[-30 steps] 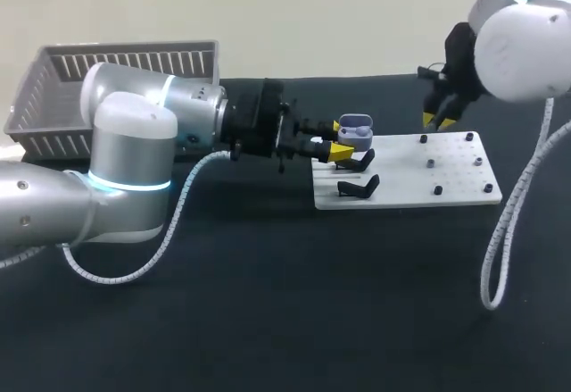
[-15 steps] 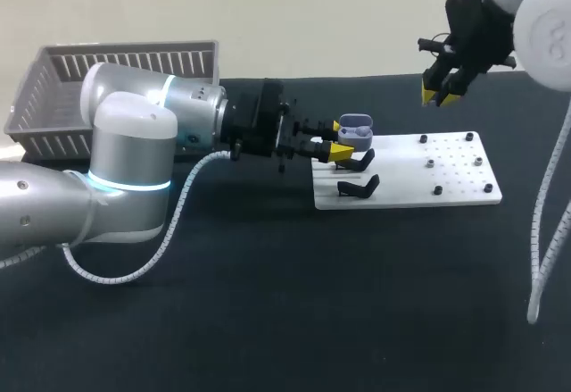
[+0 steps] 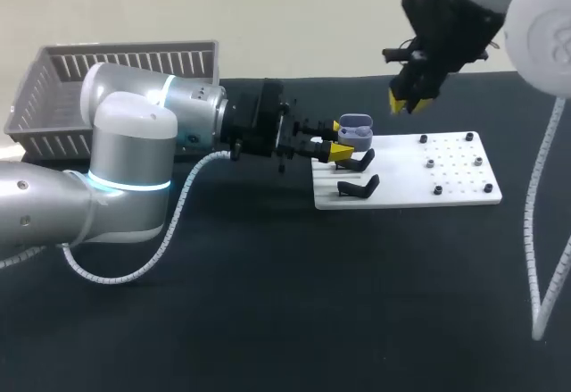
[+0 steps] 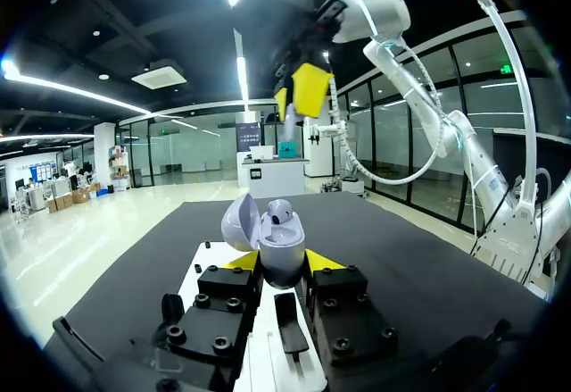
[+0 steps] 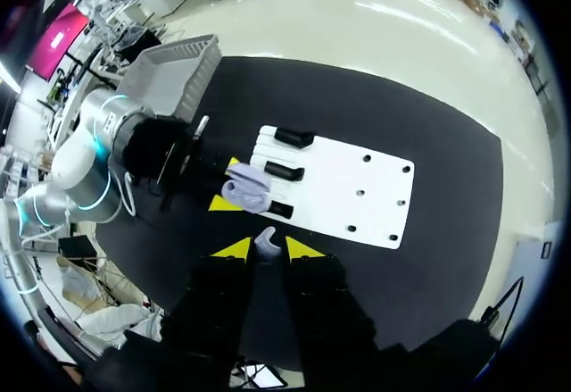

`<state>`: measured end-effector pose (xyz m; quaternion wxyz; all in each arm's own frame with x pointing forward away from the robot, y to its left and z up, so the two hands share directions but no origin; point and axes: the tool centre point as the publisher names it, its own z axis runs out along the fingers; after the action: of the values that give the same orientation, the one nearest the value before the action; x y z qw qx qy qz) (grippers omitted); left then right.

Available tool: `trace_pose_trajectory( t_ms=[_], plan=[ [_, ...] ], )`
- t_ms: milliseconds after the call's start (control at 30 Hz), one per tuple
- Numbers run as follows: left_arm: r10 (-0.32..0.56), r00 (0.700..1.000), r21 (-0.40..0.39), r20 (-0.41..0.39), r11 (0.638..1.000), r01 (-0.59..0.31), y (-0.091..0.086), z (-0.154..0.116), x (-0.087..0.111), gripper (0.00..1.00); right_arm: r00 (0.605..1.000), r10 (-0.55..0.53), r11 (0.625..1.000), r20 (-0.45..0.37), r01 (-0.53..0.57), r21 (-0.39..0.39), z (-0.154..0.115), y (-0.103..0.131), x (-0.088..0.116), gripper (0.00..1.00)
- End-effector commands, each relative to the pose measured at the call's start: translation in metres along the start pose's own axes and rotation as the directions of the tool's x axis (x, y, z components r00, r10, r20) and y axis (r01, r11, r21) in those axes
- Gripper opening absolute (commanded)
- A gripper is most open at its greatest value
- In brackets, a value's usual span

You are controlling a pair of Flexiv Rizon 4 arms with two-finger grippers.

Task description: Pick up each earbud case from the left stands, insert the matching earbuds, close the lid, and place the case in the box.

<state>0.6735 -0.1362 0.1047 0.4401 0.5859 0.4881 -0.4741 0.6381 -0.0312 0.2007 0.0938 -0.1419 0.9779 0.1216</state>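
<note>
Left gripper (image 3: 342, 140) was pinching the earbud case (image 3: 355, 126) from both sides, its yellow tips pressed to the lower shell. The case was a pale lilac-grey, rounded and glossy. Its lid was swung up and back, and through the left wrist camera I could see a seated earbud (image 4: 279, 217) in one of its pockets. I held it over the far-left corner of the white board (image 3: 459, 185), just above the black stands (image 3: 359, 186). I could not tell whether it touched the stand under it.

My right gripper (image 3: 408, 103) was closed on a loose earbud (image 5: 266, 242), a small pale piece caught between the two tips. It hung in the air above the board's far edge, up and to the right of the case and well apart from it. From the right wrist camera the open case lay ahead of and below those tips.

The board sat toward the table's (image 3: 268, 312) far right, with small black pegs dotted over its right half. A broad stretch of dark tabletop ran from the board's near edge to the table's near edge. The grey slatted box (image 3: 134, 50) stood at the table's far-left corner, behind my left arm and well apart from the board.
</note>
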Motion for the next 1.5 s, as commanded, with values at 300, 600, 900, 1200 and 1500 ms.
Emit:
trace_pose_trajectory(
  t_ms=[300, 600, 900, 1200, 1500],
  plan=[
    [0.002, 1.000, -0.002, 0.001, 1.000, -0.002, 0.000, 0.000, 0.001, 0.00, 0.995, -0.079, 0.997, -0.064, 0.080, 0.014, 0.017, 0.028, -0.010, 0.00],
    [0.002, 1.000, -0.002, 0.001, 1.000, -0.002, 0.000, 0.000, 0.001, 0.00, 0.990, -0.133, 0.989, -0.043, 0.136, 0.054, 0.026, 0.041, -0.011, 0.00],
    [0.002, 1.000, -0.002, 0.001, 1.000, -0.002, 0.000, 0.000, 0.001, 0.00, 0.986, -0.160, 0.983, -0.043, 0.163, 0.088, 0.040, 0.044, -0.014, 0.00],
    [0.002, 1.000, -0.002, 0.001, 1.000, -0.002, 0.000, 0.000, 0.001, 0.00, 0.986, -0.159, 0.982, -0.045, 0.163, 0.100, 0.047, 0.043, -0.019, 0.00],
    [0.002, 1.000, -0.002, 0.001, 1.000, -0.002, 0.000, 0.000, 0.001, 0.00, 0.985, -0.161, 0.980, -0.055, 0.166, 0.109, 0.052, 0.044, -0.024, 0.00]
  ],
)
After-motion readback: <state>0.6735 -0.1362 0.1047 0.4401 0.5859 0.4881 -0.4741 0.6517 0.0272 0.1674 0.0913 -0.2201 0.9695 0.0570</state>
